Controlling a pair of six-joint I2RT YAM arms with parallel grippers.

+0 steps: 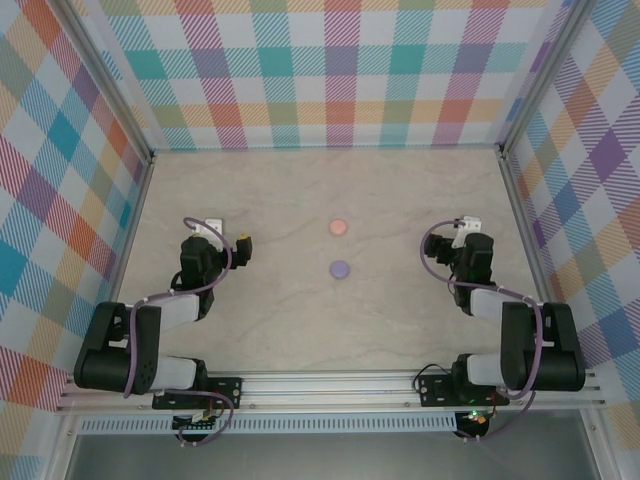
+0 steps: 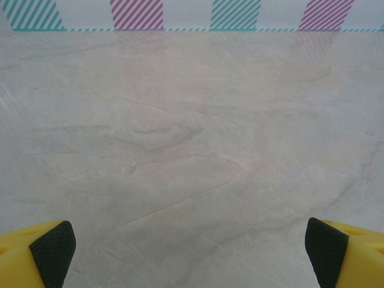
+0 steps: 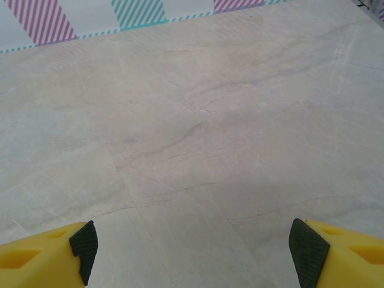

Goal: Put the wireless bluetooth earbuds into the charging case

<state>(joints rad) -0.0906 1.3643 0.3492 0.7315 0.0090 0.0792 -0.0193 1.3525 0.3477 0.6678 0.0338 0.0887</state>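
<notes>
Two small round discs lie mid-table, a pink one [image 1: 338,228] and a lilac-purple one [image 1: 339,268] just nearer to me; they look like closed charging cases. The earbuds are out of view. My left gripper [image 1: 226,236] hovers left of the discs and well apart from them. In the left wrist view it [image 2: 189,255] is open, with bare table between its yellow fingers [image 2: 51,252]. My right gripper [image 1: 462,228] hangs right of the discs, also apart from them. In the right wrist view it [image 3: 195,249] is open and empty between its fingers [image 3: 307,249].
The pale marble-look table [image 1: 300,190] is boxed in by plaid walls at the back [image 1: 330,70], left [image 1: 60,200] and right [image 1: 590,200]. The arm bases sit on an aluminium rail [image 1: 330,385] at the near edge.
</notes>
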